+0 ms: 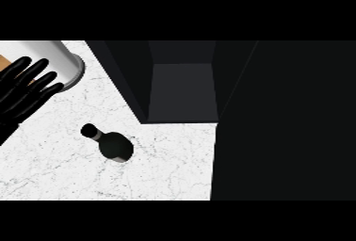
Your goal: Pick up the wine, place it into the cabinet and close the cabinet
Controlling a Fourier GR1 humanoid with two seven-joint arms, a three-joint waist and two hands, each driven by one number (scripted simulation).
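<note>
A dark wine bottle (110, 142) stands upright on the white marble counter (62, 164), seen from above with its neck toward the upper left. The dark cabinet (182, 84) sits at the back, its inside open to view, and its open door (285, 122) fills the right side as a large black panel. My left hand (26, 89) rests at the left edge, fingers straight and pointing up, well apart from the bottle. The right hand does not show.
A white cylindrical container (59, 59) stands at the upper left, just beside my left hand's fingers. A strip of brown surface (4, 61) shows at the far left edge.
</note>
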